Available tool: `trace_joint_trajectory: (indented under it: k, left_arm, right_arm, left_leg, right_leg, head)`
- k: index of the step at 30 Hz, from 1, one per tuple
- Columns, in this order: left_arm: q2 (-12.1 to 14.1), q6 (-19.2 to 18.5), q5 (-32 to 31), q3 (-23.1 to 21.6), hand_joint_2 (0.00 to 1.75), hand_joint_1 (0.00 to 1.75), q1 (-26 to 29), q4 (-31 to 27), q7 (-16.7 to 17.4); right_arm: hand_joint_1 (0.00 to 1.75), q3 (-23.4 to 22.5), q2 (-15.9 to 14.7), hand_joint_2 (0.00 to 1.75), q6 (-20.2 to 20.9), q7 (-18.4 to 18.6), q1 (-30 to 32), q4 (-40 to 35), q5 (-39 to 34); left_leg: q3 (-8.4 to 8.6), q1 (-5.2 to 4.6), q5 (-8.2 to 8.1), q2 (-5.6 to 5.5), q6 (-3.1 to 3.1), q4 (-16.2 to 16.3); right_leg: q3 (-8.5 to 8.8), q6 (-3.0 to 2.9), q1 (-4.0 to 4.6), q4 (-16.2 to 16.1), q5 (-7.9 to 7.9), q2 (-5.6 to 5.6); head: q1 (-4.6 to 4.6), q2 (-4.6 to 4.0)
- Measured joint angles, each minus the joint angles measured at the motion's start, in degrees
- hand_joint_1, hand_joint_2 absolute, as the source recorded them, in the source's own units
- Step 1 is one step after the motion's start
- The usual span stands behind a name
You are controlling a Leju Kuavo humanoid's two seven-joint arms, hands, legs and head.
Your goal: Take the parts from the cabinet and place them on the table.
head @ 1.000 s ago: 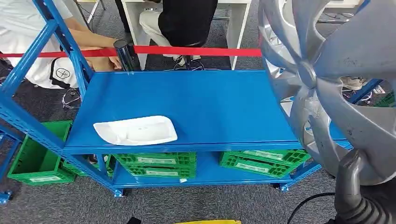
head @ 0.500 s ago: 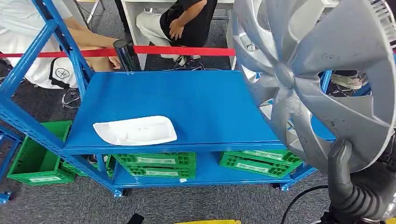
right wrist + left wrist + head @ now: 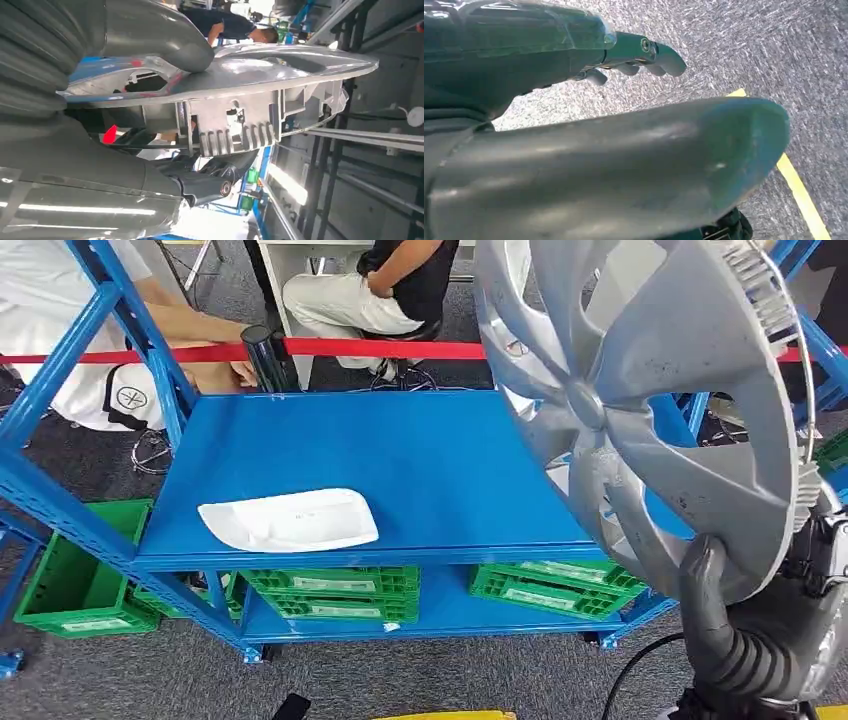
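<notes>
While the right hand (image 3: 745, 640) grips the silver wheel cover (image 3: 650, 410), the left hand (image 3: 574, 100) hangs spread, holding nothing; crate labels are unreadable.

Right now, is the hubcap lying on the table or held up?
Held up: the right hand grips the hubcap at its lower rim, on edge above the blue table.

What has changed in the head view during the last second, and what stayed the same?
The right hand, still gripping the silver wheel cover by its lower rim, has carried it leftward, so it now covers more of the blue table. A seated person behind the red tape shifted position. The white tray and the green crates have not moved.
</notes>
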Motion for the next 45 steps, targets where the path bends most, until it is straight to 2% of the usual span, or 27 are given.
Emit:
trace_joint_trajectory:
  k: [7,13,15,16,17,19,20,21,22,24,25,26,29,30,31,32,33,34,35,36,37,38,40,41,42,44,45]
  left_arm:
    - [-0.04,0.02,0.0,0.0,0.0,0.0,0.0,0.0,0.39]
    - [-0.02,0.02,0.0,0.0,0.0,0.0,0.0,0.0,0.59]
    - [-0.02,0.02,-0.02,0.0,0.0,0.0,-0.01,0.0,0.66]
    - [-0.02,0.02,-0.07,0.0,0.0,0.0,-0.03,0.0,0.68]
    - [-0.04,0.02,-0.09,0.0,0.0,0.0,-0.07,0.0,0.68]
    - [-0.11,0.02,-0.09,0.0,0.0,0.0,-0.05,0.0,0.72]
    - [-0.11,0.02,-0.09,0.0,0.0,0.0,-0.04,0.0,0.76]
    - [-0.11,0.02,-0.09,0.0,0.0,0.0,-0.03,0.0,0.76]
    - [-0.11,0.02,-0.09,0.0,0.0,0.0,-0.04,0.0,0.83]
    - [-0.15,0.0,-0.13,0.0,0.0,0.0,-0.08,-0.02,0.9]
    - [-0.24,0.0,-0.17,0.0,0.0,0.0,-0.07,-0.02,0.9]
    - [-0.37,0.0,-0.17,0.0,0.0,0.0,-0.17,-0.02,0.92]
    - [-0.46,-0.04,-0.35,0.0,0.0,0.0,-0.18,-0.04,1.07]
    - [-0.5,-0.02,-0.35,0.0,0.0,0.0,-0.2,-0.04,1.07]
    - [-0.48,0.0,-0.35,0.0,0.0,0.0,-0.2,-0.04,1.09]
    - [-0.48,0.0,-0.35,0.0,0.0,0.0,-0.21,-0.04,1.09]
    - [-0.48,0.0,-0.35,0.0,0.0,0.0,-0.22,-0.04,1.09]
    - [-0.48,0.0,-0.35,0.0,0.0,0.0,-0.21,-0.04,1.11]
    - [-0.48,0.0,-0.35,0.0,0.0,0.0,-0.17,-0.04,1.14]
    - [-0.5,0.0,-0.35,0.0,0.0,0.0,-0.17,-0.04,1.18]
    - [-0.5,0.0,-0.35,0.0,0.0,0.0,-0.17,-0.04,1.25]
    - [-0.48,0.0,-0.35,0.0,0.0,0.0,-0.18,-0.04,1.25]
    - [-0.39,0.0,-0.35,0.0,0.0,0.0,-0.27,-0.04,1.25]
    - [-0.42,0.0,-0.42,0.0,0.0,0.0,-0.44,-0.09,1.27]
    - [-0.42,0.0,-0.44,0.0,0.0,0.0,-0.44,-0.11,1.27]
    - [-0.42,0.0,-0.5,0.0,0.0,0.0,-0.39,-0.11,1.38]
    - [-0.37,0.02,-0.5,0.0,0.0,0.0,-0.42,-0.11,1.44]
  right_arm:
    - [1.75,0.76,-0.13,1.75,0.04,0.0,-0.05,0.0,0.0]
    - [1.75,1.29,-0.15,1.75,0.04,0.02,-0.18,0.0,0.0]
    - [1.75,1.46,-0.15,1.75,0.04,0.04,-0.33,0.0,0.02]
    - [1.75,1.53,-0.17,1.75,0.04,0.09,-0.34,0.0,0.02]
    - [1.75,1.55,-0.22,1.75,0.04,0.07,-0.43,0.0,0.04]
    - [1.75,1.73,-0.33,1.75,0.04,0.09,-0.49,0.0,0.04]
    - [1.75,1.86,-0.35,1.75,0.04,0.13,-0.45,0.04,0.04]
    - [1.75,1.9,-0.44,1.75,0.04,0.13,-0.43,0.2,0.02]
    - [1.75,1.92,-0.44,1.75,0.04,0.13,-0.45,0.31,0.02]
    - [1.75,1.92,-0.44,1.75,0.02,0.13,-0.47,0.33,0.04]
    - [1.75,1.92,-0.46,1.75,0.02,0.13,-0.54,0.33,0.07]
    - [1.75,1.92,-0.48,1.75,0.0,0.15,-0.65,0.37,0.04]
    - [1.75,1.94,-0.59,1.75,0.0,0.15,-0.81,0.48,0.07]
    - [1.75,1.92,-0.63,1.75,0.0,0.13,-0.92,0.46,0.09]
    - [1.75,1.94,-0.63,1.75,0.0,0.15,-0.96,0.48,0.09]
    - [1.75,1.99,-0.63,1.75,0.0,0.15,-0.98,0.46,0.11]
    - [1.75,1.99,-0.66,1.75,0.0,0.13,-1.02,0.48,0.11]
    - [1.75,2.01,-0.68,1.75,-0.02,0.15,-1.0,0.5,0.09]
    - [1.75,2.03,-0.68,1.75,-0.04,0.13,-1.01,0.57,0.09]
    - [1.75,2.08,-0.68,1.75,-0.04,0.15,-1.01,0.63,0.09]
    - [1.75,2.08,-0.68,1.75,-0.07,0.15,-1.01,0.66,0.09]
    - [1.75,2.08,-0.68,1.75,-0.07,0.18,-1.01,0.68,0.07]
    - [1.75,2.08,-0.68,1.75,-0.07,0.17,-1.05,0.79,0.07]
    - [1.75,2.08,-0.68,1.75,-0.07,0.18,-1.04,0.76,0.07]
    - [1.75,2.05,-0.72,1.75,-0.07,0.22,-1.18,0.81,0.04]
    - [1.75,2.08,-0.72,1.75,-0.04,0.22,-1.2,0.81,0.07]
    - [1.75,2.05,-0.74,1.75,-0.04,0.22,-1.24,0.81,0.04]
  left_leg:
    - [0.0,-0.21,-0.12,0.0,0.14,0.08]
    - [0.01,-0.76,-0.39,0.04,0.72,0.12]
    - [0.33,-0.38,-0.1,0.07,1.2,-0.56]
    - [0.68,-0.12,0.04,0.11,1.42,-0.9]
    - [0.72,-0.07,-0.01,0.17,1.5,-0.9]
    - [0.74,-0.15,-0.11,0.27,1.64,-0.89]
    - [0.74,-0.22,-0.07,0.34,1.66,-0.82]
    - [0.84,-0.26,-0.08,0.32,1.65,-0.82]
    - [0.96,-0.29,-0.13,0.25,1.6,-0.82]
    - [1.4,-0.44,-0.34,-0.1,1.32,-0.81]
    - [1.56,-0.48,-0.46,-0.22,1.15,-0.82]
    - [1.29,-0.68,-0.46,-0.28,0.91,-0.82]
    - [1.11,-0.21,0.08,-0.32,-0.14,-0.95]
    - [1.1,-0.35,0.1,-0.33,-0.5,-0.95]
    - [0.87,-0.27,-1.16,-0.29,-0.93,-0.29]
    - [0.2,-0.22,-3.25,-0.33,-1.26,1.5]
    - [-1.23,0.02,-6.05,-0.37,-1.56,5.38]
    - [-2.94,0.25,-8.61,-0.41,-1.85,10.04]
    - [-4.37,0.43,-10.31,-0.43,-2.13,13.92]
    - [-4.95,0.62,-10.71,-0.41,-2.35,16.01]
    - [-4.16,0.84,-9.56,-0.38,-2.59,15.19]
    - [-2.11,1.05,-7.45,-0.35,-2.82,12.01]
    - [3.88,1.49,-3.45,-0.24,-3.19,2.39]
    - [5.66,1.3,-4.58,-0.41,-3.28,-0.48]
    - [5.22,1.17,-3.77,-0.63,-2.32,-0.3]
    - [4.67,0.96,-3.62,-0.64,-1.84,-0.22]
    - [4.48,0.91,-3.24,-0.62,-1.26,-0.34]
  right_leg:
    - [0.0,0.11,-0.18,-0.05,0.04,0.0]
    - [0.04,0.74,-0.68,-0.24,0.05,0.0]
    - [0.26,1.24,-0.63,-0.4,-0.13,0.05]
    - [-0.08,1.35,-0.57,0.78,-1.08,0.17]
    - [-1.43,1.41,-0.57,3.63,-2.9,0.26]
    - [-6.31,1.55,-0.57,13.1,-7.19,0.36]
    - [-8.52,1.55,-0.56,17.0,-8.27,0.4]
    - [-9.42,1.47,-0.58,18.27,-7.81,0.4]
    - [-9.09,1.25,-0.56,16.88,-5.82,0.4]
    - [-5.59,0.5,-0.54,8.1,0.48,0.45]
    - [-3.67,-0.09,-0.41,3.17,2.64,0.68]
    - [-2.64,-0.49,-0.16,2.29,1.87,0.93]
    - [-2.73,-0.73,0.24,1.31,2.06,0.84]
    - [-2.66,-1.1,0.11,0.61,2.27,0.77]
    - [-2.51,-1.61,-0.27,-0.04,2.8,0.29]
    - [-2.64,-2.0,-0.28,-0.21,3.05,0.31]
    - [-2.91,-2.18,-0.28,-0.18,3.21,0.27]
    - [-3.2,-2.2,-0.25,-0.06,3.36,0.15]
    - [-3.57,-2.15,-0.25,0.09,3.5,0.08]
    - [-4.03,-2.11,-0.27,0.32,3.7,0.03]
    - [-4.45,-1.93,-0.37,0.59,3.83,0.02]
    - [-4.87,-1.75,-0.48,0.94,3.95,0.02]
    - [-5.54,-1.4,-0.74,1.79,4.03,0.06]
    - [-5.99,-0.9,-0.56,2.14,4.13,0.13]
    - [-6.15,-0.45,-0.53,2.31,4.37,0.17]
    - [-6.15,0.36,-0.67,2.07,5.13,0.21]
    - [-6.15,0.76,-0.75,1.9,5.49,0.28]
  head:
    - [0.0,0.0]
    - [0.0,0.0]
    - [-0.02,0.0]
    - [0.09,0.0]
    - [0.24,0.0]
    - [0.37,0.0]
    - [0.44,0.0]
    - [0.42,0.0]
    - [0.44,0.0]
    - [0.46,0.0]
    - [0.5,0.0]
    - [0.28,0.0]
    - [0.37,0.0]
    - [0.39,0.0]
    - [0.29,0.0]
    - [-0.04,0.0]
    - [-0.31,0.0]
    - [-0.44,0.0]
    - [-0.46,0.0]
    - [-0.54,0.0]
    - [-0.57,0.0]
    - [-0.59,0.0]
    - [-0.68,0.02]
    - [-1.01,0.0]
    - [-1.09,0.0]
    - [-0.94,0.0]
    - [-0.96,0.0]
